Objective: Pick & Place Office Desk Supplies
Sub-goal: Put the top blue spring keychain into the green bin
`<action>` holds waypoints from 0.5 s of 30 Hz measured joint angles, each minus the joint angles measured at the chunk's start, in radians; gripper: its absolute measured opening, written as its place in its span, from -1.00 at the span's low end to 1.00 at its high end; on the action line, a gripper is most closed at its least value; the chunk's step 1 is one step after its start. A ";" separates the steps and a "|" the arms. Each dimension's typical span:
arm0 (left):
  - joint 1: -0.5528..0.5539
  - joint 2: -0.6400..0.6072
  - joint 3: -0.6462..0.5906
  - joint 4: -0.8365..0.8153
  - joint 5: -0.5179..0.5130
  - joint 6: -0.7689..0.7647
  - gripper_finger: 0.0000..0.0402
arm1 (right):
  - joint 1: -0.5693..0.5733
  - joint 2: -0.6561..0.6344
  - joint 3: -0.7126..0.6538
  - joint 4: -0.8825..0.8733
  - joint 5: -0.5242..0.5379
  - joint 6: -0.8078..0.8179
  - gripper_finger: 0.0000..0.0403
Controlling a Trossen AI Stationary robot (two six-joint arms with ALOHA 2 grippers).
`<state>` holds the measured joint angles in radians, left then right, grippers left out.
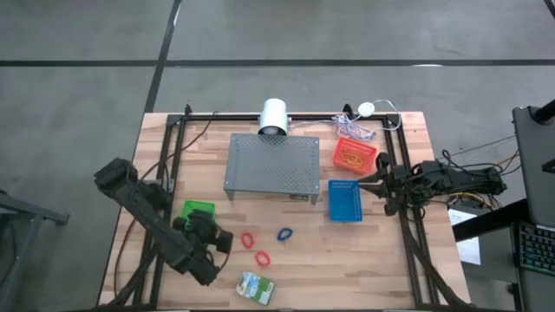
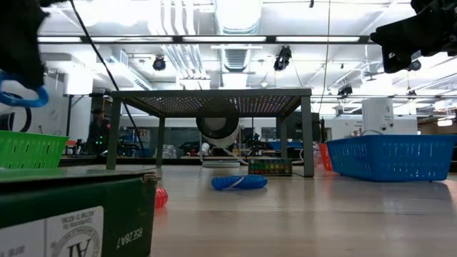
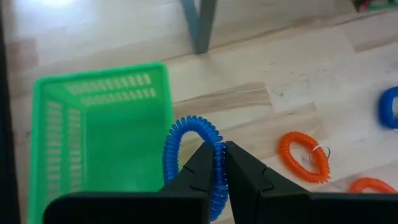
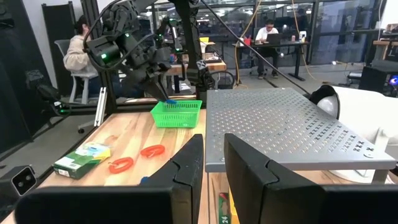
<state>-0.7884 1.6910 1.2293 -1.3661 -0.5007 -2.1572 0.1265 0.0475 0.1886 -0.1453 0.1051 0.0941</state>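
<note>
My left gripper (image 3: 216,163) is shut on a blue coil band (image 3: 186,127). It hangs above the table just beside the green basket (image 3: 99,134), toward the table's right. In the low view this band (image 2: 21,96) is high at the left. On the table lie a second blue band (image 1: 284,234), two red bands (image 1: 248,240) (image 1: 262,257) and the green-and-yellow crayon box (image 1: 256,286). Tan rubber bands lie in the red basket (image 1: 354,156). My right gripper (image 4: 213,167) waits nearly shut at the table's right side, beside the blue basket (image 1: 345,201). My left gripper pinches the blue coil band between its two fingers, on one side of the loop (image 3: 217,152). The fingers come from above, slanting down. The band is lifted clear of the table, and the rest of the loop (image 3: 177,134) stands out past the fingertips.
The grey perforated stand (image 1: 271,165) fills the table's middle, with a white lamp-like device behind it. The blue basket sits to the stand's right. Cables (image 1: 364,121) lie at the far right corner. People sit at desks beyond the table (image 4: 78,50).
</note>
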 joint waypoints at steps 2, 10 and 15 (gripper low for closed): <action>-0.022 -0.011 0.000 -0.026 0.003 -0.066 -0.85 | 0.000 0.000 0.000 0.000 0.000 0.002 -0.69; -0.036 -0.099 -0.005 -0.095 0.127 -0.172 -0.85 | 0.000 0.000 0.000 0.000 0.000 0.001 -0.69; -0.035 -0.174 -0.065 -0.096 0.130 -0.227 -0.85 | 0.000 0.000 0.000 0.000 0.000 0.000 -0.69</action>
<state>-0.8238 1.5170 1.1638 -1.4623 -0.3707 -2.3844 0.1266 0.0475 0.1886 -0.1452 0.1050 0.0940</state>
